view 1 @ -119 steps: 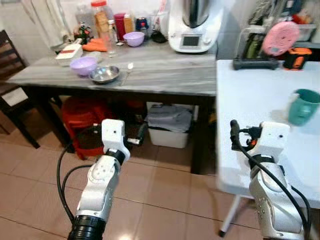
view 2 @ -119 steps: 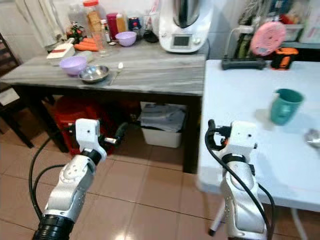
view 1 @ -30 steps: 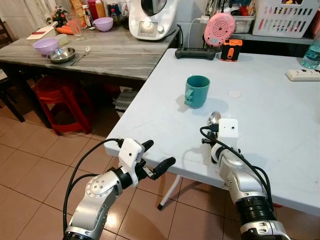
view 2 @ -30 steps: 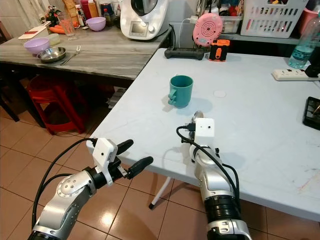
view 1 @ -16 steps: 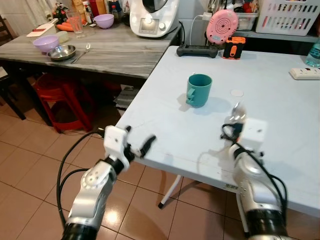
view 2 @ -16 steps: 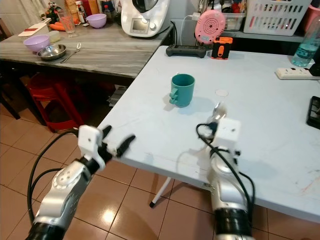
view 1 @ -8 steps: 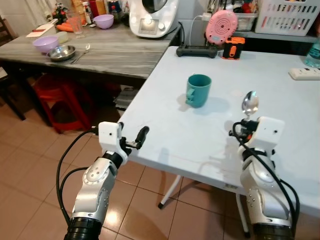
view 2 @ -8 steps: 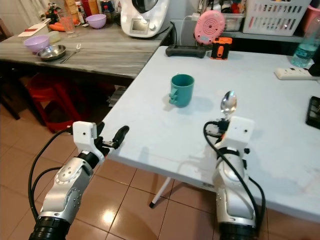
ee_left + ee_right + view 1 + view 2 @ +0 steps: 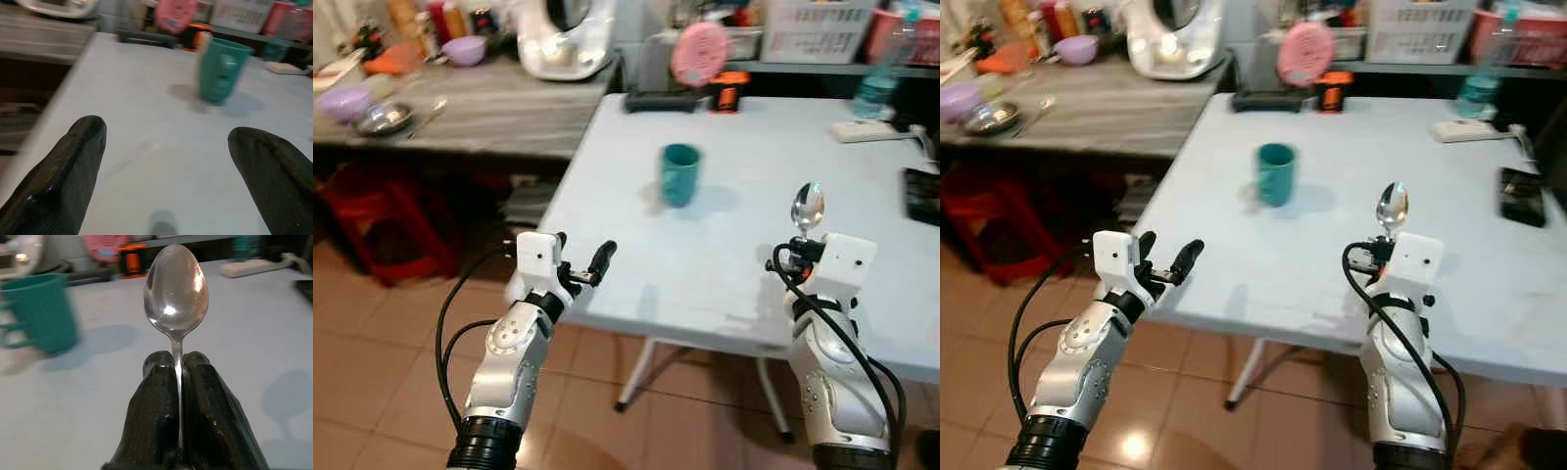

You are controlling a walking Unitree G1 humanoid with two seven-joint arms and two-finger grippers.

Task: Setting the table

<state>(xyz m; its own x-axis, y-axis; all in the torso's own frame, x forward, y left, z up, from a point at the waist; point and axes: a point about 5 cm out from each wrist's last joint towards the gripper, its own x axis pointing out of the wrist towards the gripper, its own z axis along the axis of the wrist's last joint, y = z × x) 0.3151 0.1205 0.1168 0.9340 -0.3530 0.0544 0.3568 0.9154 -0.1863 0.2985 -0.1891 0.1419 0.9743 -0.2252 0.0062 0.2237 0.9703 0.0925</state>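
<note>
Right gripper (image 9: 177, 377) clenches your shiny metal spoon (image 9: 176, 291) upright; teal ceramic mug (image 9: 680, 174) sits ahead-left, nearer left gripper (image 9: 581, 268), fingers spread.

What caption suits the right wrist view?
Right gripper holding a spoon upright over the white table.

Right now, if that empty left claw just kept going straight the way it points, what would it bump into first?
Probably the teal mug. The left gripper, jaws open, points across the bare white table, and the mug stands ahead, slightly toward one finger's side. Depth is unclear; it may pass just beside it.
</note>
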